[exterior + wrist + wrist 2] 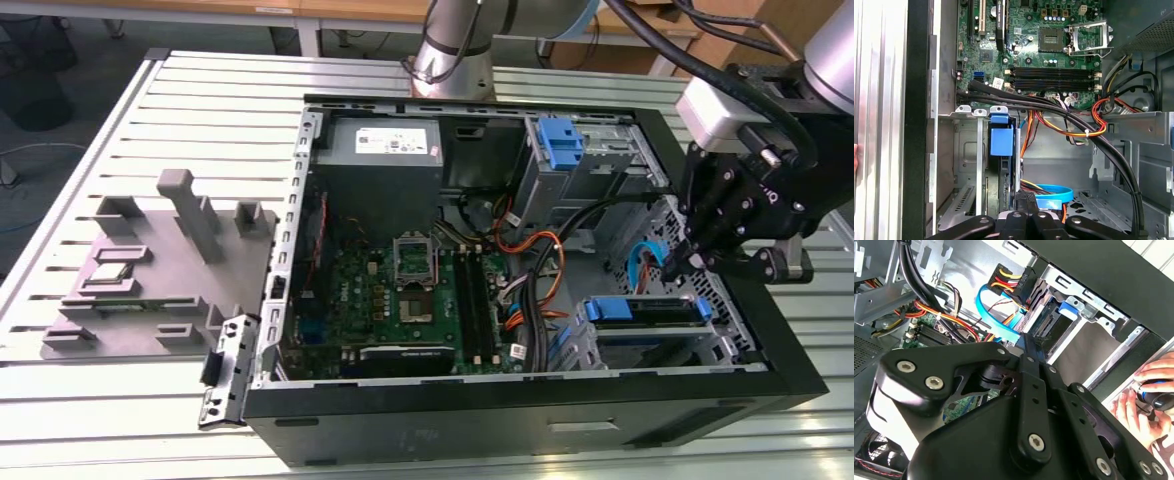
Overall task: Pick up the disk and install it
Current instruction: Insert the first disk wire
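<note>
The disk (645, 311), dark with a blue frame, lies in the drive bay at the exterior view's right front corner of the open computer case (534, 420). In the first wrist view the disk (1001, 142) stands edge-on in its metal cage. My gripper (686, 266) hangs by the disk's outer end, fingers pressed together with nothing between them. In the second wrist view the fingertips (1026, 342) meet close to the disk (1054, 322) and the cable plugs beside it.
Blue and orange cables (641, 265) run beside the bay. The motherboard (400, 300) fills the left and middle of the case floor, a grey power supply (380, 145) and a blue latch piece (563, 145) sit at the back. A grey fixture (147, 270) lies outside. A hand (1146, 400) rests beyond the case.
</note>
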Controlling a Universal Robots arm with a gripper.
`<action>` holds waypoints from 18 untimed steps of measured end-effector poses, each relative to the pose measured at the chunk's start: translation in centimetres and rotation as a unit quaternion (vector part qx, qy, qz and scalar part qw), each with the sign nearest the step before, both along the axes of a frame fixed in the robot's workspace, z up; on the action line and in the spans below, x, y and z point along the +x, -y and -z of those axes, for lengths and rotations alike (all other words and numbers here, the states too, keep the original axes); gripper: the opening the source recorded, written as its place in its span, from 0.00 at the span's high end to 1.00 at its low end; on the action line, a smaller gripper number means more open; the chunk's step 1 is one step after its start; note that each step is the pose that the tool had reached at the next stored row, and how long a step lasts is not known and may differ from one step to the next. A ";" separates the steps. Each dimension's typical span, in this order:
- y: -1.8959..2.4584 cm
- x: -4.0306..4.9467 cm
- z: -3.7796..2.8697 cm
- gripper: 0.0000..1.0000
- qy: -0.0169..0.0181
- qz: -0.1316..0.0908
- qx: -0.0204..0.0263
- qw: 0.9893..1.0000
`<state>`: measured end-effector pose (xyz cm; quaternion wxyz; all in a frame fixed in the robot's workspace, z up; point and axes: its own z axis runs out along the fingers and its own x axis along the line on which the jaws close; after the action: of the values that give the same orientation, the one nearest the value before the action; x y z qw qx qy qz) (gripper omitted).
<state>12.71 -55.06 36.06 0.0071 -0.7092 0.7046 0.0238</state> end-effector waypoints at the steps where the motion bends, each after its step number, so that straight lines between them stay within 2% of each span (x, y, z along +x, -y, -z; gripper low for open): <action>1: 0.00 0.00 0.00 0.90 0.000 0.000 0.000 1.000; 5: 0.00 0.01 0.00 0.89 0.000 0.000 0.000 1.000; 6: 0.00 0.01 0.00 0.83 0.000 0.000 0.000 1.000; 7: 0.00 0.02 0.00 0.83 0.000 0.000 0.000 1.000; 9: 0.00 0.02 0.00 0.71 0.000 0.000 0.000 1.000; 10: 0.00 0.02 0.00 0.71 0.000 0.000 0.000 1.000; 11: 0.03 0.03 0.00 0.64 0.000 0.000 0.000 1.000; 15: 0.30 0.03 0.40 0.64 0.000 0.000 0.000 1.000; 18: 0.33 0.03 0.60 0.64 0.000 0.000 0.000 1.000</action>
<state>12.73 -55.39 35.46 0.0070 -0.7092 0.7046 0.0236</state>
